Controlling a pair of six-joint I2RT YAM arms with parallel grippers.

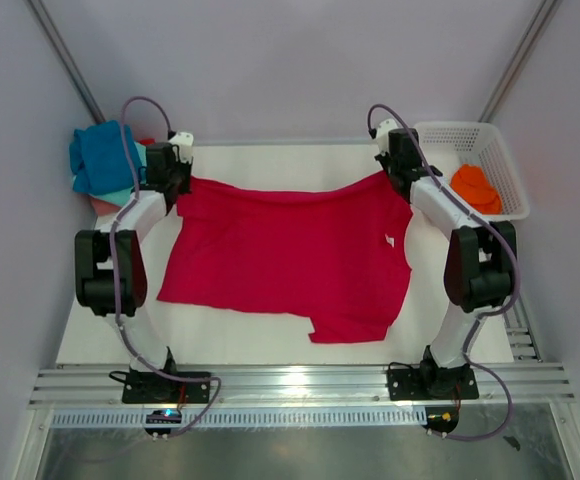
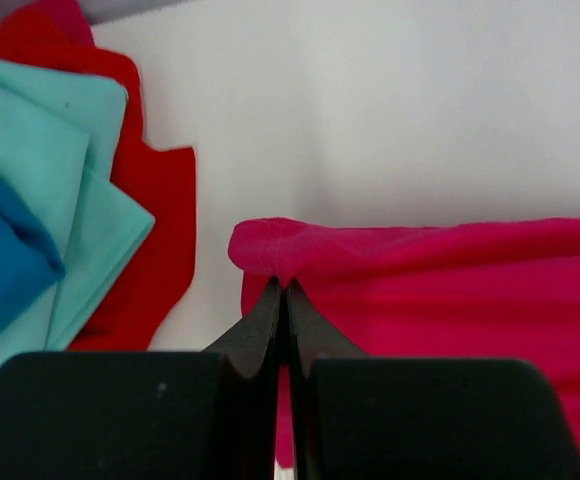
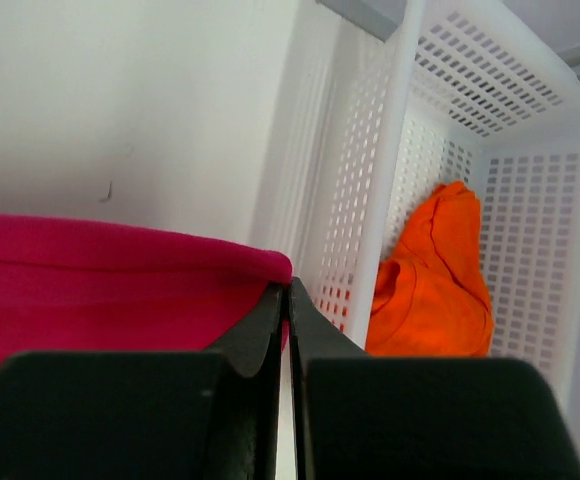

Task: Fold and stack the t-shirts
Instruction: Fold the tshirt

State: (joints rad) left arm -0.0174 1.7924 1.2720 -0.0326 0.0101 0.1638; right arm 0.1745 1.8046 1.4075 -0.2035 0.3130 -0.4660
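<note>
This is a robot lab test cell. The left arm (image 1: 110, 265) and right arm (image 1: 480, 265) are bolted to an aluminium rail (image 1: 300, 383) at the near edge of a white table (image 1: 270, 340), and purple cables (image 1: 145, 98) loop along them. Plain pale walls (image 1: 290, 60) box the table in on three sides, with slanting metal poles (image 1: 65, 55) in the far corners. The goods look like staged props: a crimson tee (image 1: 280, 250) spread on the table, folded tees (image 1: 100, 160) piled in one far corner, and a white lattice basket (image 1: 490, 150) in the other.
</note>
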